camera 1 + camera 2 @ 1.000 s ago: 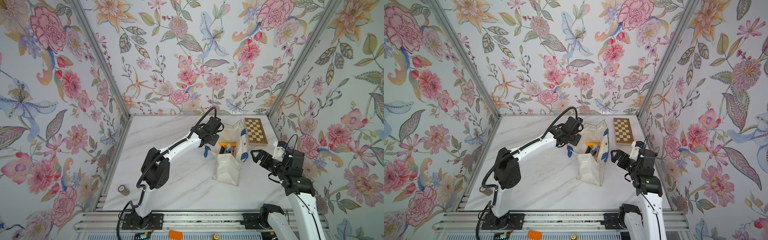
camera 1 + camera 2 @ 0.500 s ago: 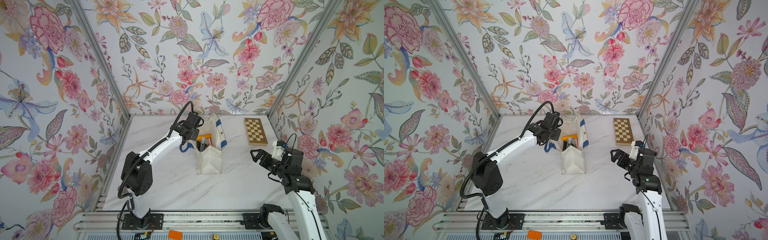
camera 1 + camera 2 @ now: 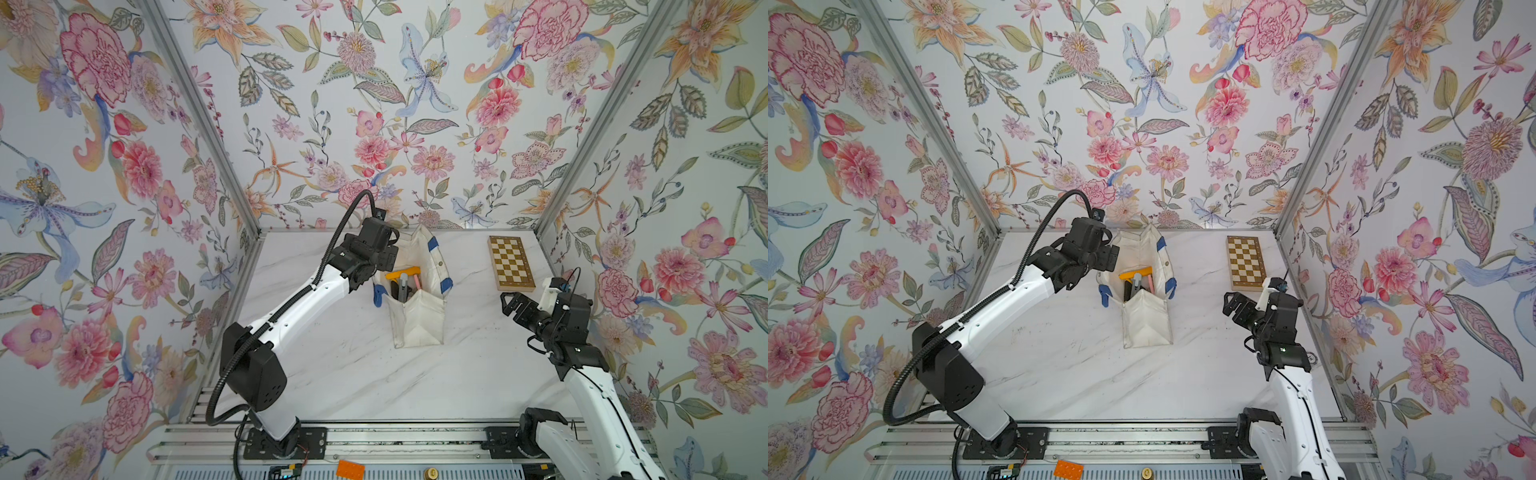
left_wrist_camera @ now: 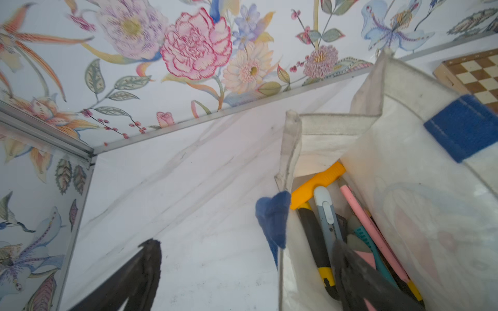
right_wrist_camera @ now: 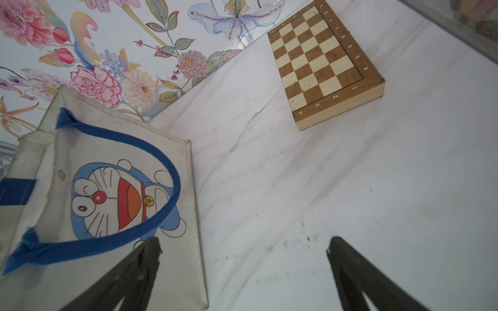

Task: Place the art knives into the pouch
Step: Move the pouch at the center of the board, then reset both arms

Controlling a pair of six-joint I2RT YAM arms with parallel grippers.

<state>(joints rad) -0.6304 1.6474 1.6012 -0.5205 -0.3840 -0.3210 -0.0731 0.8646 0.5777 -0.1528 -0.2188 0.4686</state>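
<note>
The jaws of the left gripper [image 4: 245,243] are standing spread wide, pinching nothing. One finger [image 4: 350,272] is hovering above the open mouth of the pouch [image 3: 417,328], and the other finger [image 4: 147,265] is hanging outside it over the table [image 3: 353,374]. The pouch's near wall is lying below them, unclamped. The jaws of the right gripper [image 5: 242,243] are also standing wide apart and empty. That gripper is hovering over bare table to the right of the pouch and pointing toward it.

The pouch is standing upright near the middle of the table, toward the back wall, with its mouth gaping. The grey-blue art knife [image 4: 327,215] is lying inside it, between a yellow-and-black tool [image 4: 318,180] and a pink pen [image 4: 372,231]. The finger above the mouth is covering the knife's lower end, but it is not touching it. One blue strap [image 4: 272,215] is drooping over the near wall. The other strap [image 5: 151,223] is looping across the cartoon cat [image 5: 116,199] on the side facing the right arm. A chessboard [image 3: 510,262] is lying flat in the far right corner, well apart from the pouch.
</note>
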